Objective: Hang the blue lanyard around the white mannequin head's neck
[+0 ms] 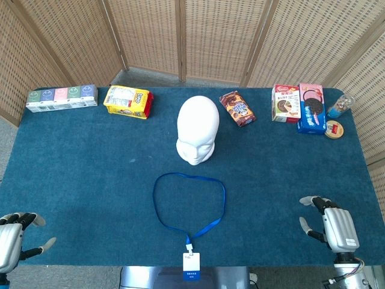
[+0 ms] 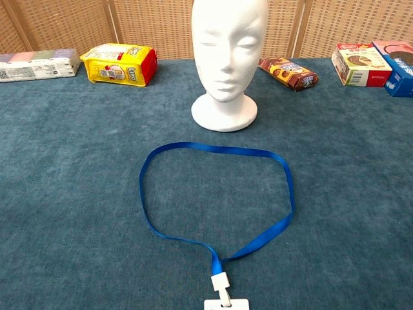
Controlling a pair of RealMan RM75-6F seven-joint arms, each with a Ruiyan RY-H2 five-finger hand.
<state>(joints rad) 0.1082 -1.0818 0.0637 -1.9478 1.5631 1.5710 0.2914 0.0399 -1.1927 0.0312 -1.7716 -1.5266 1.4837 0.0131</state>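
Nearest, at the table's near edge, both hands hover above the table, well apart from everything. The left hand (image 1: pixel 15 238) hovers at the near left corner, the right hand (image 1: pixel 332 226) at the near right; each holds nothing, with fingers spread apart, which reads as a waiting pose before any reach. Between them, at the near middle, the white badge (image 1: pixel 191 262) hangs just over the edge, clipped to the blue lanyard (image 2: pixel 213 194). The strap lies flat on the blue cloth (image 1: pixel 90 168) in one wide, untwisted loop (a layout that should leave either side free to be picked up), and its far curve stops just short of the mannequin head (image 2: pixel 227 58). That head stands upright on its flared base at the table's centre, face toward the robot, nothing around its neck, so the hanging is not begun. Farther back, snacks line the far edge: a row of small cartons (image 1: pixel 61 98) far left, a yellow packet (image 1: pixel 127 102), a brown biscuit pack (image 1: pixel 237 108), and boxes (image 1: pixel 299 105) far right.
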